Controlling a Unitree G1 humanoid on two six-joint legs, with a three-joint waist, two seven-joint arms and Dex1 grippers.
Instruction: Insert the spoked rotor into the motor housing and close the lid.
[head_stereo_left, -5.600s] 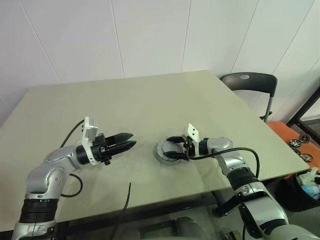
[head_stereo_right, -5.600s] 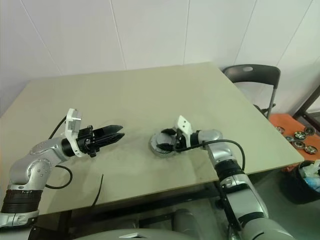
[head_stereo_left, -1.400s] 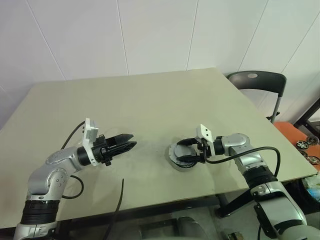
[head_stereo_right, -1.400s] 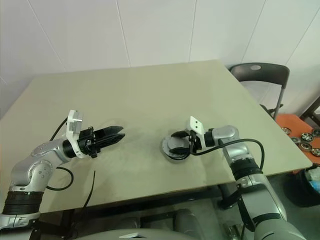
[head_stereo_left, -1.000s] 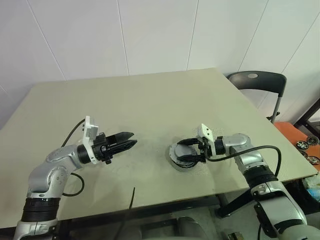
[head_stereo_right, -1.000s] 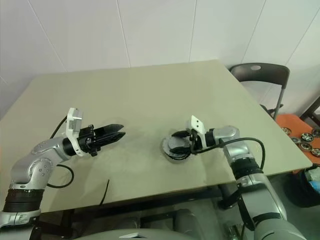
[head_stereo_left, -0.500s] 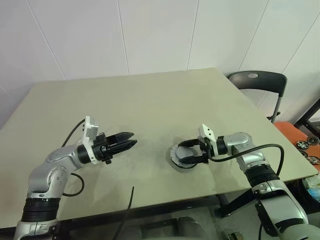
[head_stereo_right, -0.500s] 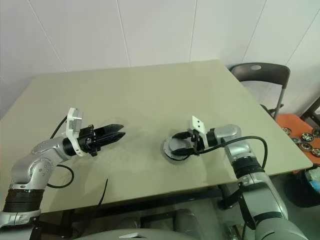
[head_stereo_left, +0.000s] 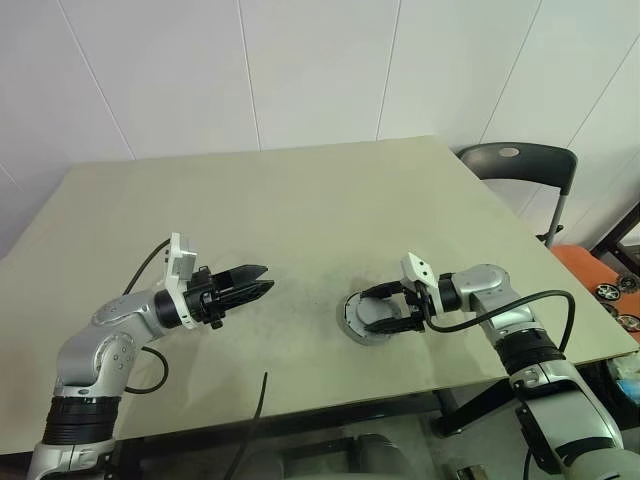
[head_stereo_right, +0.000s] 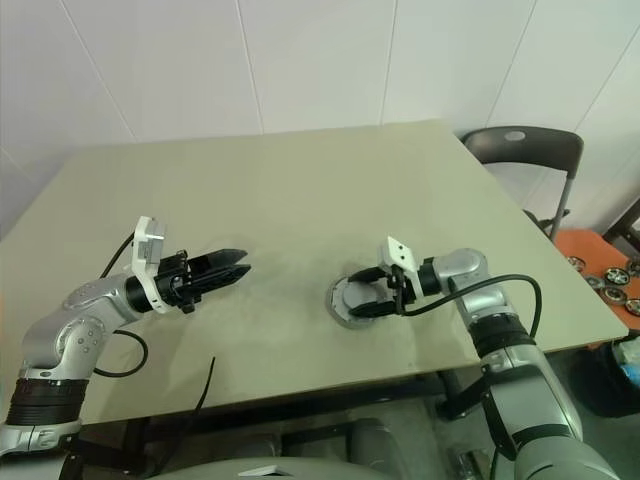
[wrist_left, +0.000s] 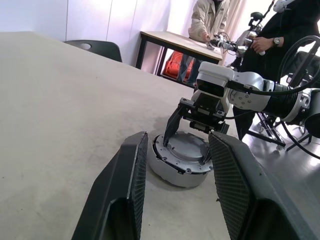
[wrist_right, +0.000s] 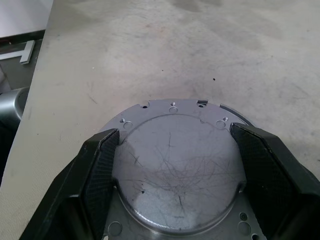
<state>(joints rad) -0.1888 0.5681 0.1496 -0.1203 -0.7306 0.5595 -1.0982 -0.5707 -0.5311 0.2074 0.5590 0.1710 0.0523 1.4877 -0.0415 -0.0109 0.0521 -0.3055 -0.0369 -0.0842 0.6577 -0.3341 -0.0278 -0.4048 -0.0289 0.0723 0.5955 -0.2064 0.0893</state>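
Two grippers work over one beige table (head_stereo_left: 300, 200), and only one of them has anything in its grasp. The motor housing (wrist_right: 177, 170) sits on the table as a short round silver-grey cylinder. Its upper face is a plain, scratched grey disc, raised above a flange with small holes around the edge. Whether that disc is the lid cannot be told, and the spoked rotor cannot be made out.

The right gripper (head_stereo_left: 366, 313) reaches in from the housing's right, tilted slightly downward. Its two black fingers (wrist_right: 100, 165) are clamped against opposite sides of the raised round top, so the housing is held between them.

The left gripper (head_stereo_left: 266, 279) hovers well to the left of the housing, level above the table and pointing toward it. Its fingers (wrist_left: 131, 165) stand a little apart with nothing between them and touch nothing. Seen along those fingers, the housing lies straight ahead, framed in the gap.

A loose black cable (head_stereo_left: 252, 415) rises near the table's front edge, left of the housing and below the left gripper. A dark chair (head_stereo_left: 515, 160) stands beyond the table's far right corner, well behind the housing. Farther behind the housing, in the left wrist view, a second table (wrist_left: 175, 40) stands with a person (wrist_left: 210, 17) at it, and another person (wrist_left: 295, 25) in dark clothes is nearby.
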